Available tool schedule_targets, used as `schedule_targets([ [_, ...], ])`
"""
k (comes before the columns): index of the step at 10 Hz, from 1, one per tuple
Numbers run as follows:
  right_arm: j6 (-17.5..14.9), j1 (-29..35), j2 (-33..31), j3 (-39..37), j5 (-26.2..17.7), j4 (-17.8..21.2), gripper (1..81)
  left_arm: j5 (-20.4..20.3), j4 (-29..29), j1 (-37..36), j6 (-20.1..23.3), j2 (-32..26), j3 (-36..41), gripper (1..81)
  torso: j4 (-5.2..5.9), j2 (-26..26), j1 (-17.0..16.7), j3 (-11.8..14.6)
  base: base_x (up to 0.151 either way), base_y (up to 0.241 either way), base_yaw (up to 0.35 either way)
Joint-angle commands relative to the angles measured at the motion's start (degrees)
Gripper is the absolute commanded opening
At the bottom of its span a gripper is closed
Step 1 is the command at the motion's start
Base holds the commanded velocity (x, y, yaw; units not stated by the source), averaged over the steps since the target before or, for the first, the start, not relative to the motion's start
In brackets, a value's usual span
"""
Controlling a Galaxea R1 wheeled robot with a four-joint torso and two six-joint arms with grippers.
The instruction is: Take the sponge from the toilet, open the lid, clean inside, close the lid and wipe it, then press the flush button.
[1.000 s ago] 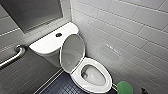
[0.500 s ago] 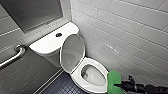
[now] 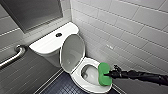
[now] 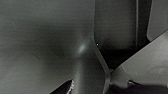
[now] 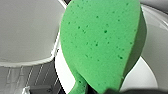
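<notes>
Sponge point(image 3: 105, 73) now over the toilet point(image 3: 77, 75) rim, right tool point(image 3: 108, 74) partly hidden.

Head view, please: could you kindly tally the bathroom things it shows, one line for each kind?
Sponge: 1
Toilet: 1
Lid: 1
Flush button: 1
Grab rail: 1
Total: 5

Grey tiled walls point(image 3: 130, 32), a dark tiled floor point(image 3: 62, 86), a metal grab bar point(image 3: 12, 58).
</notes>
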Motion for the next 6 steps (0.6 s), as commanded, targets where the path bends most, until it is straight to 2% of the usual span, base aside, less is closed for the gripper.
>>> schedule_targets([
  [1, 0.0, 10.6, 7.6, -10.3, -7.0, -0.4, 1.0, 4.2, 0.0, 1.1, 0.1, 0.6, 1.3, 81.1, 0.00, 0.0, 0.0, 0.0, 0.000, 0.000, 0.000],
  [6, -0.6, 12.3, 21.3, -26.3, -6.4, -1.4, 1.0, 4.4, -0.3, 1.2, 0.1, 0.6, 1.3, 81.1, 0.00, 0.0, 0.0, 0.0, 0.000, 0.000, 0.000],
])
